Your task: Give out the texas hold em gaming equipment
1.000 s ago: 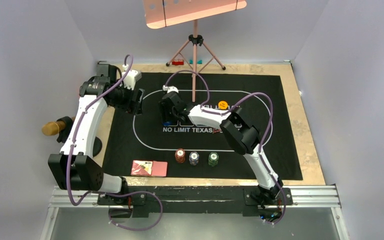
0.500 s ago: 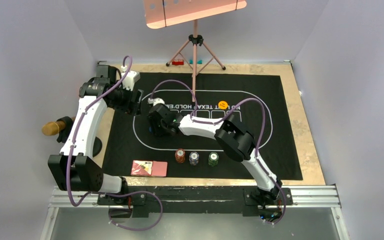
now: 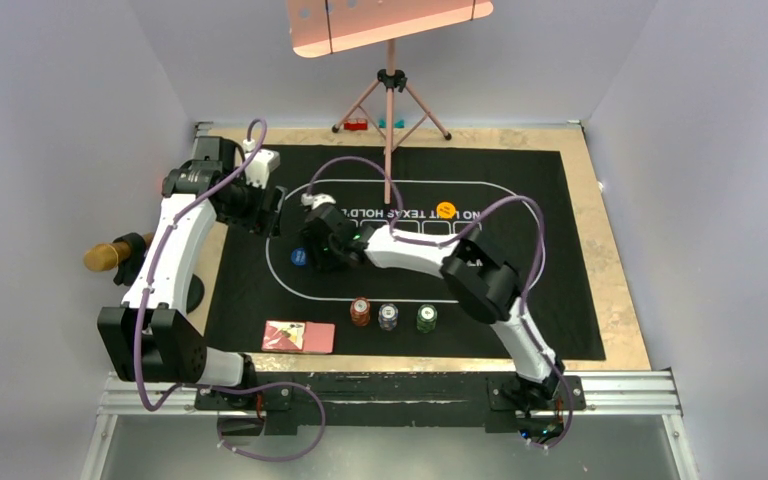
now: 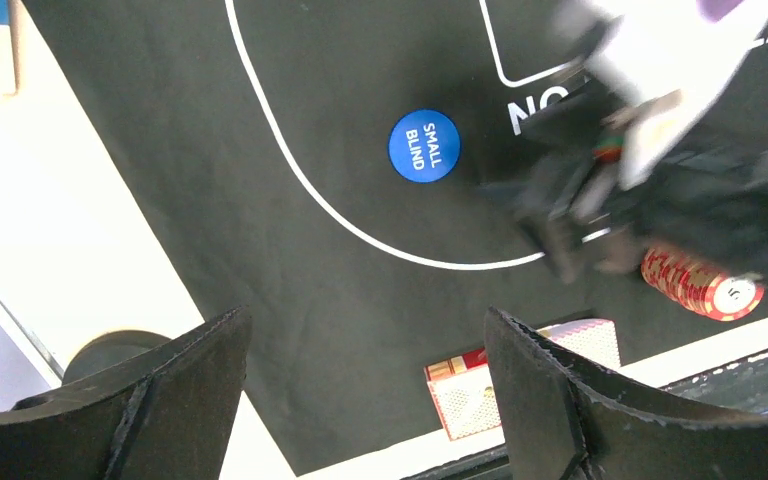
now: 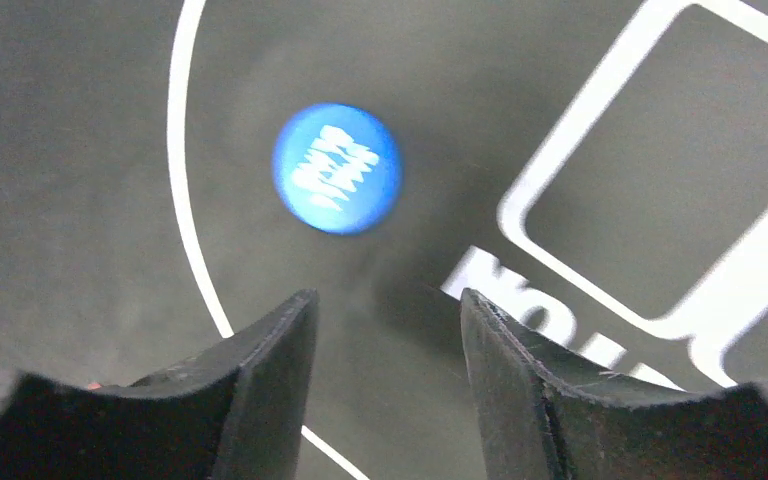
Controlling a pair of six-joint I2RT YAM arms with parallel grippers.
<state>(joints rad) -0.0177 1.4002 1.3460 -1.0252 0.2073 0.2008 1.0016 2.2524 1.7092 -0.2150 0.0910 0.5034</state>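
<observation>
A blue "SMALL BLIND" button (image 3: 299, 256) lies flat on the mat inside the left end of the white oval. It also shows in the left wrist view (image 4: 423, 146) and the right wrist view (image 5: 336, 167). My right gripper (image 3: 318, 243) (image 5: 388, 305) is open and empty, just right of the button. My left gripper (image 3: 268, 208) (image 4: 360, 330) is open and empty, high over the mat's left edge. An orange button (image 3: 446, 210) lies at the oval's far side. Red (image 3: 360, 312), grey (image 3: 388, 317) and green (image 3: 427, 318) chip stacks stand at the near side. Pink-backed cards (image 3: 299, 336) (image 4: 470, 395) lie front left. The triangle is hidden.
The black printed mat (image 3: 560, 200) covers most of the table. A tripod (image 3: 390, 85) stands at the back with small colourful blocks (image 3: 358, 124) at its feet. A brown cylinder (image 3: 108, 256) lies off the table's left side.
My right gripper carried the blue button leftward across the mat, let it go at the oval's left end and opened. The left arm barely moved.
</observation>
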